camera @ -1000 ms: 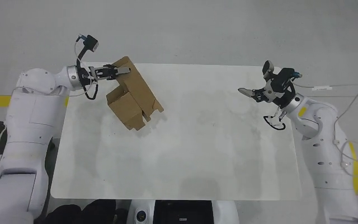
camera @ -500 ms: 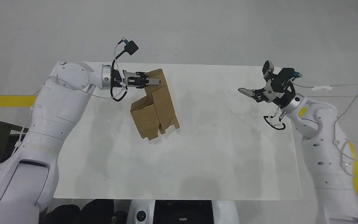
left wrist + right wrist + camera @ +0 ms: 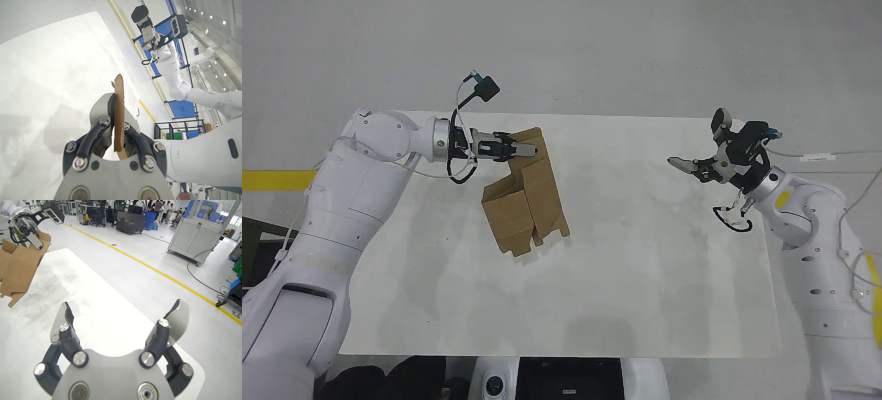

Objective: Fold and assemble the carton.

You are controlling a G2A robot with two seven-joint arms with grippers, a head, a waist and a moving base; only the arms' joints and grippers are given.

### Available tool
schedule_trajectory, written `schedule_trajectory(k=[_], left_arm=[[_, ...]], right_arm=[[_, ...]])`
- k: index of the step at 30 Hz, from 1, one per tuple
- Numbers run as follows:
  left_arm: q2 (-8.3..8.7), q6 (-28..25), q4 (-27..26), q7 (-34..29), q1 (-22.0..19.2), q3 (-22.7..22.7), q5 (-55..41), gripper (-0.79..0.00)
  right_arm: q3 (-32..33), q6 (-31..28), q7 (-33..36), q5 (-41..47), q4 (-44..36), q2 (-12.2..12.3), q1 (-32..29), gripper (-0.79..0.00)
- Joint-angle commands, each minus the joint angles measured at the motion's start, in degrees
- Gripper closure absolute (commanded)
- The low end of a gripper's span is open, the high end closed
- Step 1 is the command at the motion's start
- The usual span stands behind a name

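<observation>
- Top view: left gripper (image 3: 523, 148) clamps the carton (image 3: 527, 205) by its top flap, lifted over the table (image 3: 662, 270) at its left side (flaps loose).
- Right gripper (image 3: 687, 166) gapes empty, well apart; bringing it across seems next.

Robotics lab: yellow floor line (image 3: 151, 268), framed machine enclosure (image 3: 198, 232), office chairs (image 3: 98, 215).

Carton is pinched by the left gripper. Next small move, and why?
Probably bring the open right gripper across toward the carton: the left gripper is shut on just one flap, the carton hangs unfolded, and folding likely needs a second grip.
</observation>
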Motion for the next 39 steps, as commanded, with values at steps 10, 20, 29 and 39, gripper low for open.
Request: schedule_trajectory(k=[10,20,29,39], left_arm=[[0.0,0.0,0.0,0.0,0.0,0.0,0.0,0.0],[0.0,0.0,0.0,0.0,0.0,0.0,0.0,0.0],[0.0,0.0,0.0,0.0,0.0,0.0,0.0,0.0],[-0.01,0.42,-3.87,0.48,1.23,0.63,2.37,0.0]], right_arm=[[0.0,0.0,0.0,0.0,0.0,0.0,0.0,-0.785],[0.0,0.0,0.0,0.0,0.0,0.0,0.0,-0.785],[0.0,0.0,0.0,0.0,0.0,0.0,0.0,-0.785],[-4.41,-6.93,6.99,10.77,2.12,-0.22,0.66,-0.785]])
